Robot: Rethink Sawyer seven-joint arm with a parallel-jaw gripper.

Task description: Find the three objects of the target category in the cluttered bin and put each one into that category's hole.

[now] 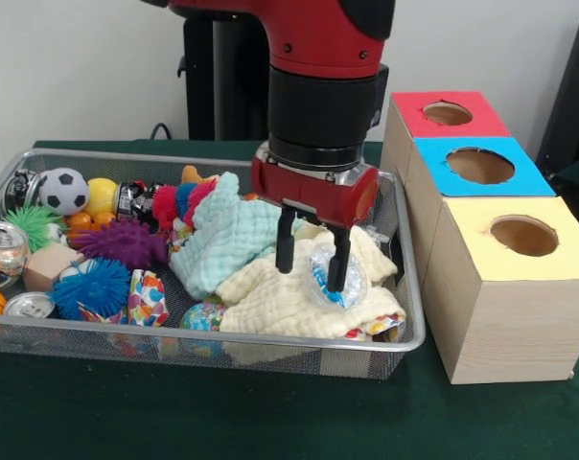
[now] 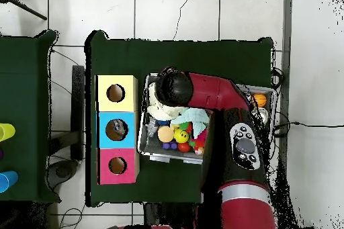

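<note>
**Spotter:** Nearest you in the front view is the green tablecloth (image 1: 174,412); just above it runs the front rim of the wire-mesh bin (image 1: 222,347), filling the left and centre of the frame.

**Operator:** And the gripper?

**Spotter:** You have the gripper (image 1: 312,257) low over the right half of the bin; its two black fingers (image 1: 285,244) stand wide apart, the right one over a crinkled clear bottle with a blue label (image 1: 333,278) — they are not pinching it. That bottle lies on a pale yellow cloth (image 1: 280,302), right of centre; a mint cloth (image 1: 227,240) is heaped just left of it.

**Operator:** Boxes?

**Spotter:** Three stand at the right of the frame, beside the bin — yellow-topped box (image 1: 515,287) lowest, blue-topped box (image 1: 481,168) above it, red-topped box (image 1: 448,115) uppermost; each has a round hole. At the left of the bin you see a blue spiky ball (image 1: 93,287), a purple spiky ball (image 1: 127,241), a small soccer ball (image 1: 64,190) and a drink can (image 1: 2,251). Overhead, the red arm (image 2: 215,99) covers much of the bin.
</note>
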